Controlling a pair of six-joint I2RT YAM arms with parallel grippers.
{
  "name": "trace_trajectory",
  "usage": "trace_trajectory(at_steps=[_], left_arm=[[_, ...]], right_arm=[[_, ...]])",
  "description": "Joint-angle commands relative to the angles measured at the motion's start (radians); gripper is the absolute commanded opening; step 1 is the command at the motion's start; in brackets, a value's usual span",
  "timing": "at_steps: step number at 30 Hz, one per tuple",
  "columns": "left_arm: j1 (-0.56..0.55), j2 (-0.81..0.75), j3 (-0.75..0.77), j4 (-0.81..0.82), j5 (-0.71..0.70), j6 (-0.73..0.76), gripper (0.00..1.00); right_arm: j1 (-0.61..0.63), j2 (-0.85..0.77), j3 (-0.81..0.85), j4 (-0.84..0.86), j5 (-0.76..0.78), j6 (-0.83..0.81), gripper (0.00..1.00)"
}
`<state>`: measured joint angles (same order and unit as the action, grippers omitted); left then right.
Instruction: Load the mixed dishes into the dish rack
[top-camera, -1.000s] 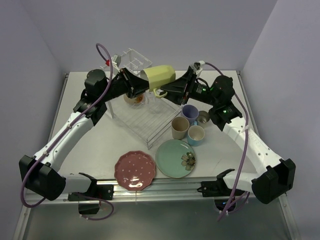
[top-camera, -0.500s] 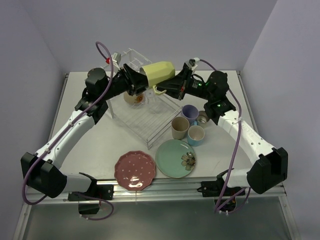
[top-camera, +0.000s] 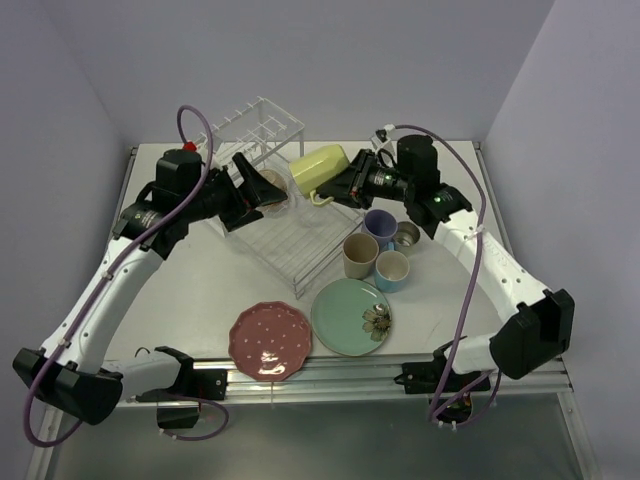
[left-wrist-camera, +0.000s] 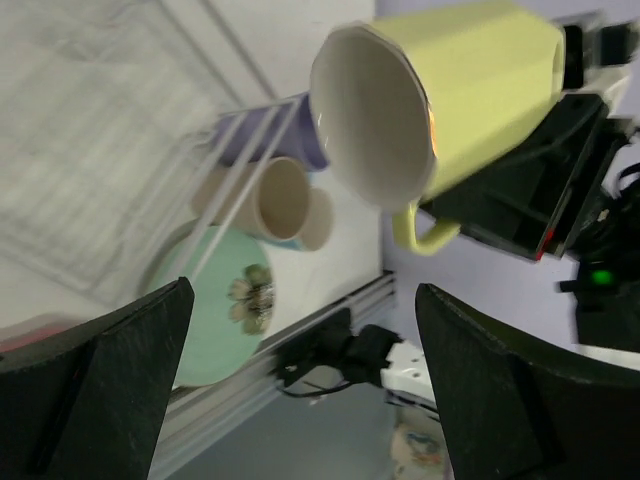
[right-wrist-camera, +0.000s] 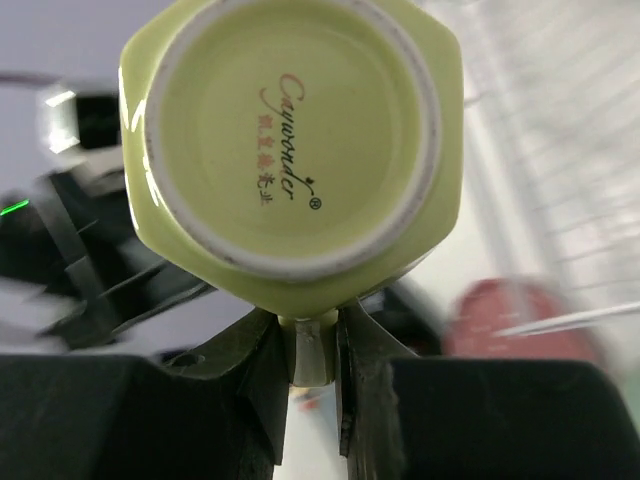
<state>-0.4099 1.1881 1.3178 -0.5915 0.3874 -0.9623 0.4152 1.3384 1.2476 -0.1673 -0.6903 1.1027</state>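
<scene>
The yellow cup (top-camera: 318, 166) hangs in the air above the far right corner of the dish rack (top-camera: 300, 250). It is tipped on its side, with its mouth turned toward the left tool (top-camera: 262, 190) and its base toward the right arm. The right tool (top-camera: 336, 188) pinches only the cup's loop handle, which points downward. The right wrist view shows both fingers closed on that thin loop. The left tool stands wide open just short of the cup's mouth, over the rack's far left part, and holds nothing.

The cup looks like glazed ceramic, so it is probably stiff, smooth enough to slip, fairly weighty for its size, and likely to chip against the rack's wires. A grip on the handle alone lets the body swing around the pinch. Fingers across the rim or wall would likely hold it more steadily.

Both wrist views are blurred away from the cup, so the rack's wires and pegs read only as streaks. A brownish, bowl-like thing sits in the rack, mostly hidden behind the left tool, and I cannot tell what it is. The other cups and the two plates wait on the worktop (top-camera: 200, 290), to the right of the rack and on its near side.
</scene>
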Motion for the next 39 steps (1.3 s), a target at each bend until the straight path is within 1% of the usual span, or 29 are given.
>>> trace_trajectory(at_steps=[1, 2, 4, 5, 9, 13, 15, 23, 26, 30, 39], left_arm=[[0.003, -0.030, 0.064, -0.240, -0.123, 0.154, 0.99], [0.002, -0.038, 0.060, -0.263, -0.140, 0.155, 0.99], [0.002, -0.061, 0.047, -0.300, -0.160, 0.152, 0.99], [0.002, -0.070, 0.044, -0.313, -0.185, 0.143, 0.99], [0.002, -0.104, 0.035, -0.404, -0.249, 0.099, 0.98], [0.002, -0.093, 0.067, -0.485, -0.263, 0.123, 0.98], [0.003, -0.091, 0.064, -0.487, -0.252, 0.126, 0.97], [0.003, -0.104, 0.034, -0.462, -0.231, 0.088, 0.94], [0.002, -0.088, 0.052, -0.442, -0.200, 0.094, 0.93], [0.003, -0.042, 0.119, -0.462, -0.191, 0.106, 0.92], [0.002, -0.010, 0.192, -0.482, -0.211, 0.114, 0.92]], right_arm=[[0.020, 0.044, 0.168, -0.239, 0.223, -0.370, 0.00], [0.031, 0.065, 0.217, -0.330, 0.274, -0.412, 0.00], [0.068, 0.126, 0.265, -0.394, 0.357, -0.519, 0.00], [0.079, 0.146, 0.297, -0.426, 0.424, -0.541, 0.00], [0.120, 0.250, 0.360, -0.466, 0.524, -0.595, 0.00], [0.169, 0.317, 0.414, -0.521, 0.621, -0.661, 0.00], [0.178, 0.334, 0.414, -0.543, 0.665, -0.668, 0.00], [0.194, 0.372, 0.355, -0.526, 0.768, -0.728, 0.00], [0.198, 0.381, 0.325, -0.463, 0.773, -0.745, 0.00], [0.211, 0.450, 0.360, -0.454, 0.795, -0.754, 0.00], [0.240, 0.544, 0.409, -0.390, 0.848, -0.768, 0.00]])
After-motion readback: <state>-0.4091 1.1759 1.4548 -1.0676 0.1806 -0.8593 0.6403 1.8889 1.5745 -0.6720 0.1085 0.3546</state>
